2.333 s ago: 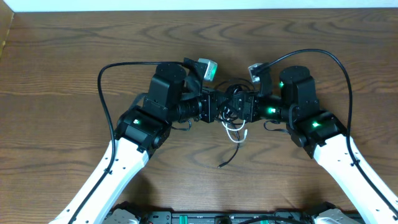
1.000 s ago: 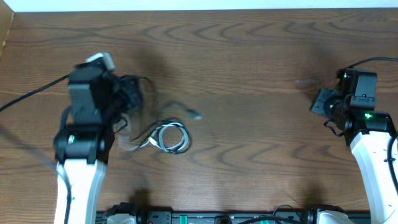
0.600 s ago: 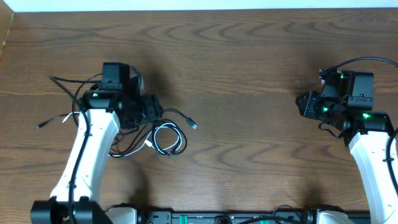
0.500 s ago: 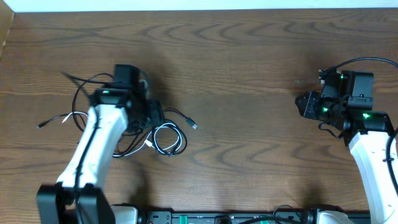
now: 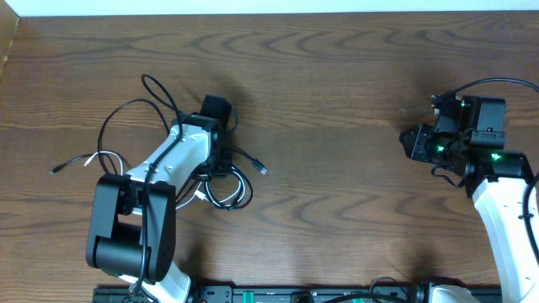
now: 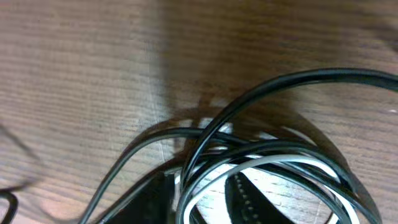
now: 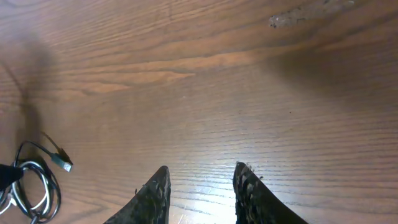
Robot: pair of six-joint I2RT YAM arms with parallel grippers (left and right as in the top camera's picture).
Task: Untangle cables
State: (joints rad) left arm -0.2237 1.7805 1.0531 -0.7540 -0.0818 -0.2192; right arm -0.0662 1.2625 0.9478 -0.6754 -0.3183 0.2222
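The cables lie at the left of the table as a small coil of black and white strands (image 5: 229,190), with a tiny plug (image 5: 264,170) sticking out to the right. A thin strand trails left to loose ends (image 5: 56,170). My left gripper (image 5: 217,165) is down on the coil's upper edge. In the left wrist view its fingers (image 6: 245,198) stand apart at the bottom edge, and black and white strands (image 6: 261,152) pass between them. My right gripper (image 5: 413,141) is far to the right, open and empty (image 7: 202,186). The coil (image 7: 31,186) shows small at the right wrist view's lower left.
The left arm's thicker black cable (image 5: 126,109) loops over the table behind the left gripper. A pale scuff (image 7: 305,14) marks the wood ahead of the right gripper. The table's far edge (image 5: 269,12) runs along the top.
Both grippers left the table's middle; the cables ended up at the left. In the last half second the left gripper shifted right onto the coil. The right arm stayed still.
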